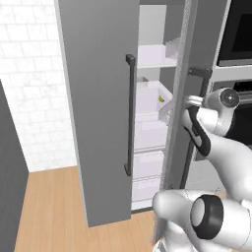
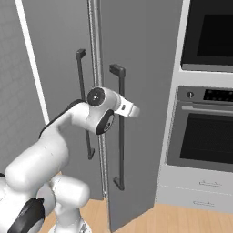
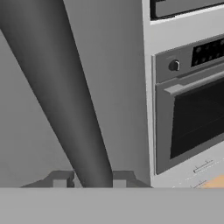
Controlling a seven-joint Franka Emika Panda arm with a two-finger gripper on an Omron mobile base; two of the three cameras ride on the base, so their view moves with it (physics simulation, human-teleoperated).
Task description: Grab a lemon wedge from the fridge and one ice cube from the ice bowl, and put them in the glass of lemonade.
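The fridge (image 1: 98, 108) towers in front of the base, its left door closed and the right door (image 2: 136, 91) pulled only partly ajar, so that the right door's edge stands between the arm and the white shelves (image 1: 150, 56) and clear drawers (image 1: 147, 165) inside. To the right of the fridge sits a built-in oven (image 2: 205, 132) with a dark glass front (a second dark appliance window is above it), and below that a pale drawer (image 2: 202, 186). White tiled wall (image 1: 29, 88) and wooden floor (image 1: 54, 206) lie to the left. The gripper (image 3: 92, 181) has its two fingers set on either side of the right door's dark bar handle (image 3: 65, 87), closed around it. The lemon wedge (image 1: 161, 99) rests on a middle shelf, a tiny yellow-green speck well inside.
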